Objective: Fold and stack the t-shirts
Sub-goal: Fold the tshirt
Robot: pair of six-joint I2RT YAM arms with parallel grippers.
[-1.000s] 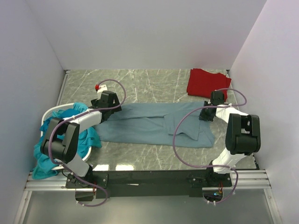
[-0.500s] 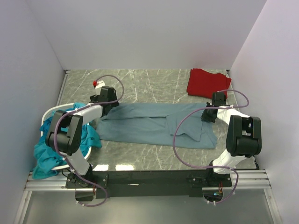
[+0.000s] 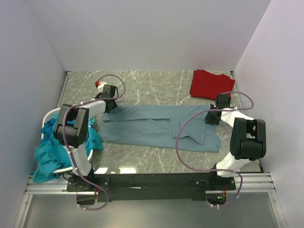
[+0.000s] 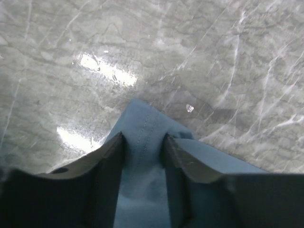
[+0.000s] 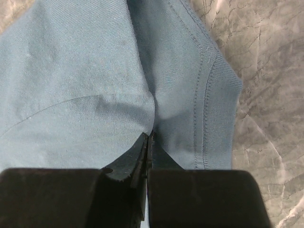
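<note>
Slate-blue t-shirt [image 3: 156, 126] lies spread on the marble table [image 3: 152, 85], long axis running left to right across the robot's front, roughly midway between the near and far edges. Left gripper [image 4: 144, 140] sits at the shirt's far-left corner. In the left wrist view a stitched point of blue cloth stands up between the 2 fingers [image 4: 111, 156] and touches both inner faces. The jaws stand partway apart with the gap filled by cloth, which reads as a pinch, though how firm it is cannot be seen. Right gripper [image 5: 147, 142] is at the shirt's right end, near the far edge. Its jaws are pressed together with a fold of the same blue fabric drawn into the seam between them, a ribbed hem just to the right. So 1 arm holds each end of the long axis, and the bulk of the shirt lies toward the near edge from both grippers. Judgement: the step in hand is securing the far edge at 2 points, and the next move probably opens both grippers to let go of the shirt. Risk: the left corner slipping out if the grip is shallow. Red t-shirt [image 3: 211, 84] lies folded at the far right, just beyond the blue shirt's far edge. The teal t-shirts [image 3: 47, 156] are heaped in and over the white basket [image 3: 50, 114] at left, not yet folded.
</note>
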